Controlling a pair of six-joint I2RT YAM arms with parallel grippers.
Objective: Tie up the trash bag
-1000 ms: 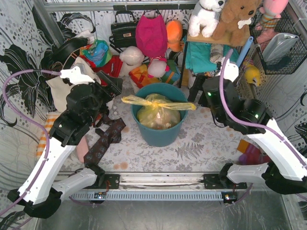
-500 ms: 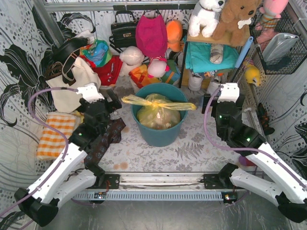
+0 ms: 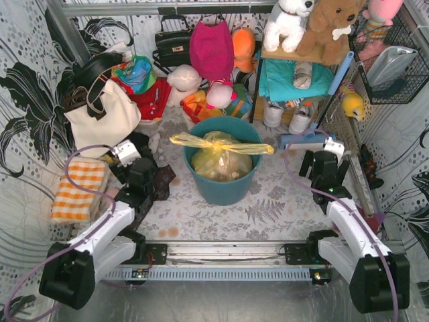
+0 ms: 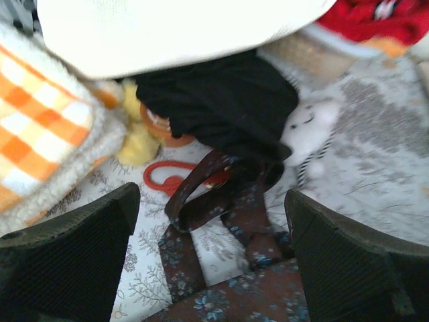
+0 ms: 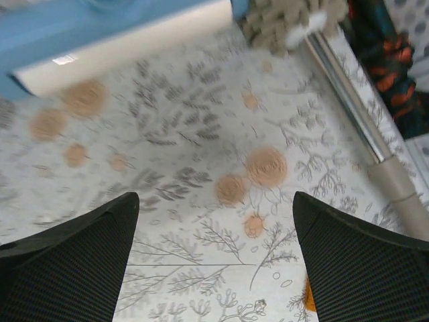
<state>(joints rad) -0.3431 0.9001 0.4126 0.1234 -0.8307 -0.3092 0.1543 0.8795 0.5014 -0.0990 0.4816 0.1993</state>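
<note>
Left jaws and right jaws both stand wide, holding nothing, low over the floral desk (image 3: 268, 201) on either side of the teal bin (image 3: 221, 191). Inside it sits the trash bag (image 3: 218, 161), knotted, tails across the rim. Plush toys (image 3: 315, 27) crowd the back.

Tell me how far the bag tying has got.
Done, it seems: the trash bag sits in the bin, its top gathered into a knot, tails lying across the rim. In hand: nothing; the left claw and right claw are open, empty, away from it. To do: probably nothing, though knot tightness cannot be judged.
</note>
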